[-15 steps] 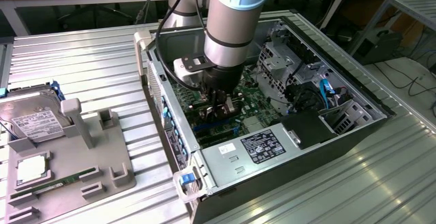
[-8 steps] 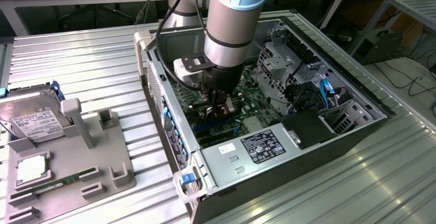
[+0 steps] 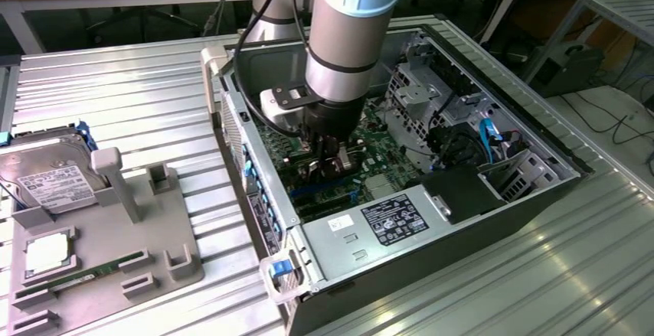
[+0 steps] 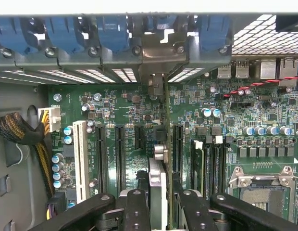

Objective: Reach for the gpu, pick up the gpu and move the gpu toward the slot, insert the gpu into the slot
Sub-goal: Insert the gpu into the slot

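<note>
The gripper point(image 4: 161, 204) is pinching the gpu point(image 4: 164, 144) edge-on between its fingers point(image 4: 137, 207), inside the open computer case point(image 3: 531, 198). The card is standing upright over the motherboard point(image 4: 115, 108), its bracket end reaching the case's rear wall.

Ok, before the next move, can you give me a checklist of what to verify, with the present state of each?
1. gpu gripped between the gripper fingers: ok.
2. gpu edge-on, parallel to the board's long slots: ok.
3. Bracket end points to the case's rear wall: ok.
4. gpu lined up over its slot: cannot tell, the card hides what lies under it.
5. gpu seated in the slot: cannot tell.
6. Cable bundle away from the gpu: ok.
</note>
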Controlling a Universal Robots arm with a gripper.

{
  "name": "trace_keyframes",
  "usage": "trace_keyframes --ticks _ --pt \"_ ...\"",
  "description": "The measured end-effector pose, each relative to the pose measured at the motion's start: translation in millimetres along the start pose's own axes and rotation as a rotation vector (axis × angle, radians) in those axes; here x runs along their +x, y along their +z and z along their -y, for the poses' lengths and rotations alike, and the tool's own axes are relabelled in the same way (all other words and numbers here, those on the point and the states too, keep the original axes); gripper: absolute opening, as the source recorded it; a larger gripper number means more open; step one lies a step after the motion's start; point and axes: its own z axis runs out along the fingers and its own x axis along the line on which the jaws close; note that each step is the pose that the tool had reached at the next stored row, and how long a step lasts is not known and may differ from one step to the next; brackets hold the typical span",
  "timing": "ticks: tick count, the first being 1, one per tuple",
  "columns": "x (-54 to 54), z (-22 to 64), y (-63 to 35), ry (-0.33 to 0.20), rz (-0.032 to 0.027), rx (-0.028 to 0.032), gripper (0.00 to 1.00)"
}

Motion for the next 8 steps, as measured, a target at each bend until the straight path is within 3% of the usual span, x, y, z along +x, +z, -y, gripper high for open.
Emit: trace_keyframes --ticks 8 --pt "-0.1 -0.3 -3.8 0.000 0.0009 0.0005 0.28"
